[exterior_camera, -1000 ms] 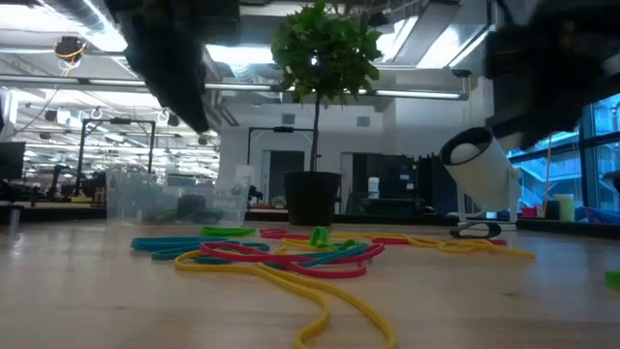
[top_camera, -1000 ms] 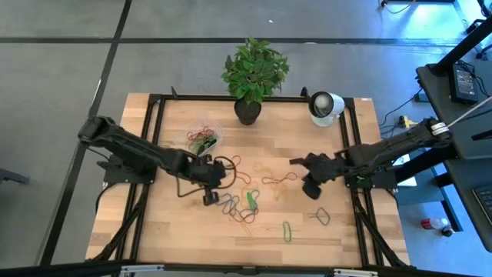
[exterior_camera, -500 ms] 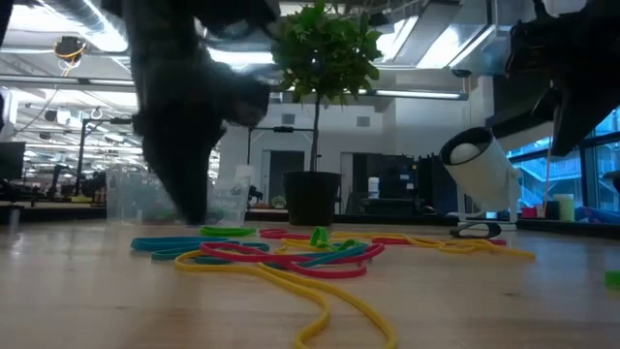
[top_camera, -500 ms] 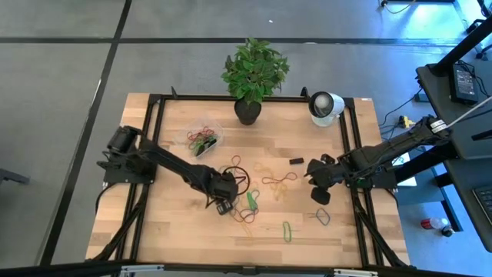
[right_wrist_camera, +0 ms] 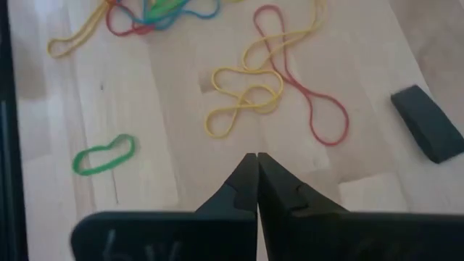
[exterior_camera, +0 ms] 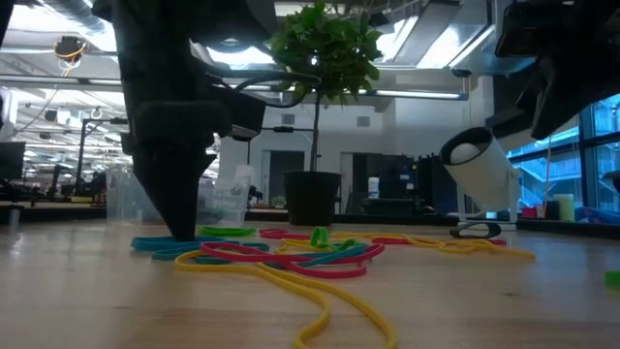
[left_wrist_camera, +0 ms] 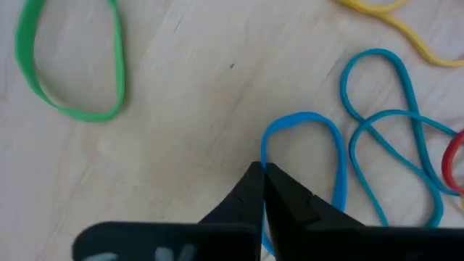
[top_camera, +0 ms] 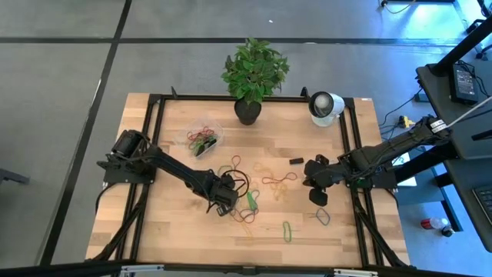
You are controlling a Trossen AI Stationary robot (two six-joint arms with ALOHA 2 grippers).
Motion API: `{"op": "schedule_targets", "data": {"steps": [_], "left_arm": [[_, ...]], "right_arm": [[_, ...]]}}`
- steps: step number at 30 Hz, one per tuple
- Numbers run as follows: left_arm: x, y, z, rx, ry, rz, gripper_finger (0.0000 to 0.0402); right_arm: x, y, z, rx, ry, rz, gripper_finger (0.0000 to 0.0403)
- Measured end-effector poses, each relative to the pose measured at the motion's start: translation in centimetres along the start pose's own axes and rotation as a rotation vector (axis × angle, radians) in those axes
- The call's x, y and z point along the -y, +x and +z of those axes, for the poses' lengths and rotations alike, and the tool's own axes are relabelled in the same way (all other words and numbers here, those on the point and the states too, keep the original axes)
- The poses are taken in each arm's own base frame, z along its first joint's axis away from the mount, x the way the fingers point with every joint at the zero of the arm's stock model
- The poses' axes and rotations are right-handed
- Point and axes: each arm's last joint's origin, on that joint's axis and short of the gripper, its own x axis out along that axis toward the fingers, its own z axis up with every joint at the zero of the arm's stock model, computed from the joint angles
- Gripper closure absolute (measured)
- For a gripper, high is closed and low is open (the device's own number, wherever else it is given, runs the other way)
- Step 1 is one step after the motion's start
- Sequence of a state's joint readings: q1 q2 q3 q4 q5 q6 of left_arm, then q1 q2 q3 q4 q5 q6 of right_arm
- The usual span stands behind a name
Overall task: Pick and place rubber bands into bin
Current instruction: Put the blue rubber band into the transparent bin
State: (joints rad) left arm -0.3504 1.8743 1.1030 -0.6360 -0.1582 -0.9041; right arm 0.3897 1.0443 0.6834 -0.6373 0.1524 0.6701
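Many rubber bands [top_camera: 254, 201] lie loose on the wooden table: blue, green, yellow and red ones in a pile at the middle. The bin [top_camera: 204, 138], a clear bowl with several bands in it, stands at the far left. My left gripper [left_wrist_camera: 262, 168] points down at the pile's left side, its tips at the tabletop [exterior_camera: 181, 236], shut on a blue rubber band [left_wrist_camera: 335, 156]. My right gripper [right_wrist_camera: 257, 156] hangs shut above the table's right side [top_camera: 310, 183], holding nothing, with yellow [right_wrist_camera: 243, 98] and red [right_wrist_camera: 304, 94] bands ahead of it. My left gripper has the left side of the blue loop [left_wrist_camera: 264, 148] between its two shut fingertips, coming from above and pointing down. A single strand runs in between the fingers. The rest of the loop lies flat on the table.
A potted plant [top_camera: 247, 108] and a white round camera-like object [top_camera: 324, 105] stand at the far edge. A small black block [top_camera: 296, 161] lies near my right gripper. Single green bands lie near the front [top_camera: 287, 229] and beside my left gripper [left_wrist_camera: 72, 65].
My left gripper has come down from well above the table and a little toward the front edge, onto the left side of the band pile, until its tips reach the tabletop. The bands lie as before.
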Motion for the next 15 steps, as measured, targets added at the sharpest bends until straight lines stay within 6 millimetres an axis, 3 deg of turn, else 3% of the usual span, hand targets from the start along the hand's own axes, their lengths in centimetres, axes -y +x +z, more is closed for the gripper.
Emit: {"op": "schedule_targets", "data": {"steps": [4, 7, 12, 15], "left_arm": [[0.5, -1.8, 0.5, -0.015, -0.012, -0.005, 0.0399], [0.8, -4.9, 1.6, 0.024, 0.015, -0.001, 0.0399], [-0.5, -9.5, 2.8, 0.071, 0.025, 0.114, 0.0399], [-2.5, -11.9, 3.1, 0.117, 0.013, 0.214, 0.04]], "right_arm": [[0.0, 0.0, 0.1, 0.016, 0.004, -0.004, 0.04], [0.0, 0.0, 0.1, 0.02, 0.004, -0.004, 0.04], [0.1, 0.0, 0.2, 0.049, 0.029, -0.039, 0.04], [0.0, 0.0, 0.3, 0.059, 0.062, -0.038, 0.04]]}}
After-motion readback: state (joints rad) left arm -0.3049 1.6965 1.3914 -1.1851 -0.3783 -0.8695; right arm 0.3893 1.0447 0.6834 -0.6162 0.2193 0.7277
